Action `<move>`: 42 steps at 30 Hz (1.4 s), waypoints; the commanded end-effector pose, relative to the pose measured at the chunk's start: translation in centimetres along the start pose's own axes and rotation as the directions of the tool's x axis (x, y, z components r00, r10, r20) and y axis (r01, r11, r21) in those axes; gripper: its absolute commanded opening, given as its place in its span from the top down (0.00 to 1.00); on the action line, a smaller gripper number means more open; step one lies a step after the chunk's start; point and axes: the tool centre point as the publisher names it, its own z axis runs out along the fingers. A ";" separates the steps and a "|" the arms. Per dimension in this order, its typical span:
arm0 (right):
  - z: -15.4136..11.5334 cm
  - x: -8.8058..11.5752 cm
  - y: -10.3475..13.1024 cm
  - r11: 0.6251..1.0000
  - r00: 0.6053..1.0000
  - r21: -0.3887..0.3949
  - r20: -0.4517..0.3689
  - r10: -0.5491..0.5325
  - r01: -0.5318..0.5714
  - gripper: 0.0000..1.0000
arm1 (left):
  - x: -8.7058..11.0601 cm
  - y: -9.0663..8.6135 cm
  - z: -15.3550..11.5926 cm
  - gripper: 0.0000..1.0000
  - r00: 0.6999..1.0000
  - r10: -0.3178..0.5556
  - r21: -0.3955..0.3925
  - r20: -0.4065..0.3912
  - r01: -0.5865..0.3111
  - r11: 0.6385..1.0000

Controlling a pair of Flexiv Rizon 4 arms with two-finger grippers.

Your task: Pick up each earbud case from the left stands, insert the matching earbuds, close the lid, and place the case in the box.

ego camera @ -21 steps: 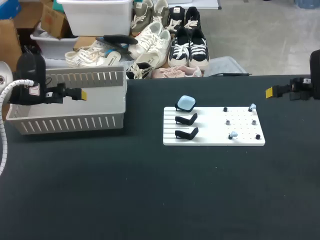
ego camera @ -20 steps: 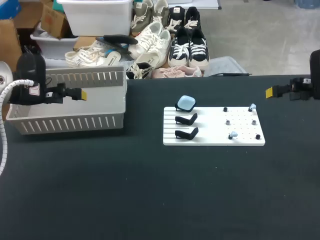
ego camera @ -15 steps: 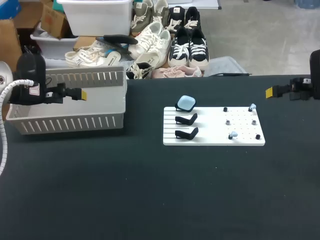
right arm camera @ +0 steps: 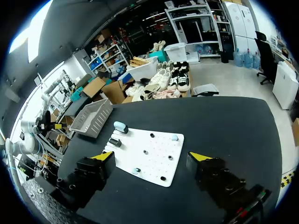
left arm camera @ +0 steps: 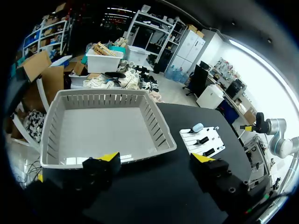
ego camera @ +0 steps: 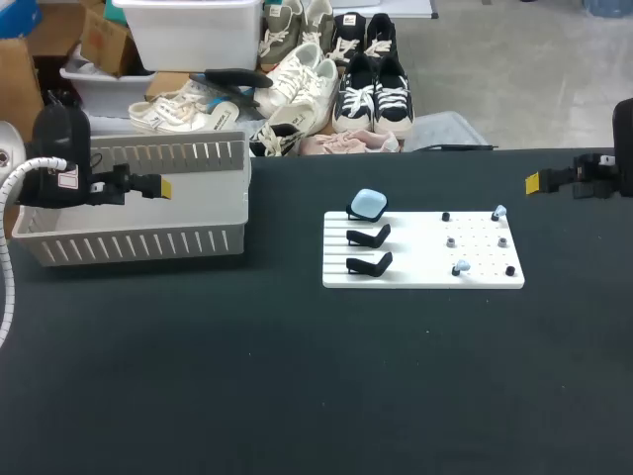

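Earbud case point(ego camera: 368, 204): light blue, the only one, perched on the far stand at the far-left corner of the white board point(ego camera: 415, 277). Lid looks shut, but I can't be sure. The middle stand point(ego camera: 368, 236) and near stand point(ego camera: 368, 264) on the board's left edge are bare.

Matching light-blue earbuds: one point(ego camera: 498, 212) at the board's far-right corner, one point(ego camera: 459, 268) by its near edge, right of middle. Dark and grey bits also sit on the right half, too small to tell buds from pegs.

The board lies right of middle on the worktop point(ego camera: 297, 376), toward the far edge. The basket point(ego camera: 129, 242) sits at the worktop's far-left corner with nothing in it.

The left gripper point(left arm camera: 156, 158) hangs over the basket, fingers spread, nothing held. The right gripper point(right arm camera: 151, 156) is near the worktop's far-right corner, well apart from the board, fingers spread, nothing held.

Risks, as I judge them:
- The case sits tilted on a thin stand. An off-centre pinch could tip it off or drag the stand.
- Nothing visibly pins the board, so a sideways push could slide it.
- The buds are tiny and rounded, so they could pop out of the fingertips or seat crooked and block the lid.
- A dark or grey bit could get picked instead of a blue bud.
- An open lid could let the buds spill on the drop into the basket.
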 end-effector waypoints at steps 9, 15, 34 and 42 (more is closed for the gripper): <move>0.0 0.0 0.0 1.000 1.000 0.000 0.000 0.000 0.000 0.00 | 0.0 0.0 0.0 0.00 1.000 0.000 0.000 0.000 0.000 1.000; 0.0 0.0 0.0 1.000 1.000 0.000 0.000 0.000 0.000 0.00 | 0.0 0.0 0.0 0.00 1.000 0.000 0.000 0.000 0.000 1.000; 0.0 0.0 0.0 1.000 1.000 0.000 0.000 0.000 0.000 0.00 | 0.0 0.0 0.0 0.00 1.000 0.000 0.000 0.000 0.000 1.000; 0.0 0.0 0.0 1.000 1.000 0.000 0.000 0.000 0.000 0.00 | -0.2 -0.1 0.1 0.00 0.999 0.042 -0.013 -0.014 -0.042 0.999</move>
